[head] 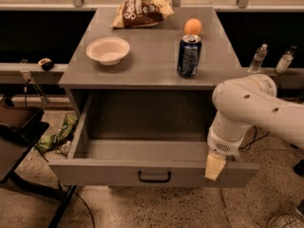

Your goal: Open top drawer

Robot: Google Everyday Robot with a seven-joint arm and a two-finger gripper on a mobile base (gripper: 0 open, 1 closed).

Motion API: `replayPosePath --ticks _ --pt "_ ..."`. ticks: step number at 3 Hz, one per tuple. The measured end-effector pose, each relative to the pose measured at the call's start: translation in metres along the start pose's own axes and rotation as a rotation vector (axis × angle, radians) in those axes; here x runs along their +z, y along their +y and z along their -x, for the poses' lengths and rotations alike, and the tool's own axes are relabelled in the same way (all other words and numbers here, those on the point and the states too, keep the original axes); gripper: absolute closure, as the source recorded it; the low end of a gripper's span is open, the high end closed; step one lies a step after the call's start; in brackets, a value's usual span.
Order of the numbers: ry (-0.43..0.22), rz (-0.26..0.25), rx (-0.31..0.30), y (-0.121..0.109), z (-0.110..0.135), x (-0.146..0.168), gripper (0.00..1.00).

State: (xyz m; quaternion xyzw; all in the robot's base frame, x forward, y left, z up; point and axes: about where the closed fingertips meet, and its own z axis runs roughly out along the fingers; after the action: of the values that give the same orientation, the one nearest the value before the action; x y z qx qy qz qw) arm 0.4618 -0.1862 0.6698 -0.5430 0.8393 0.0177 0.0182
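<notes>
The top drawer (95, 172) is pulled far out of the grey cabinet (142, 65). Its grey box interior shows and looks empty. Its black bar handle (154, 176) sits in the middle of the flat front. My gripper (214, 165) hangs at the drawer's front right corner, over the top edge of the front panel, to the right of the handle. The white arm (251, 108) comes in from the right. The two lower drawers are hidden under the open one.
On the cabinet top stand a white bowl (108, 50), a chip bag (140, 12), an orange (192, 26) and a blue soda can (188, 56). Two bottles (257, 58) stand at the right. A black chair (19, 132) and floor clutter (59, 134) lie at the left.
</notes>
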Motion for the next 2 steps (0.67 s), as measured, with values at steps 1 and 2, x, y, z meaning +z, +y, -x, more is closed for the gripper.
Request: replayPosePath --ticks 1,2 --pt "0.000 0.000 0.000 0.0000 0.0000 0.0000 1.00" --pt "0.002 0.004 0.001 0.0038 -0.0024 0.0014 1.00"
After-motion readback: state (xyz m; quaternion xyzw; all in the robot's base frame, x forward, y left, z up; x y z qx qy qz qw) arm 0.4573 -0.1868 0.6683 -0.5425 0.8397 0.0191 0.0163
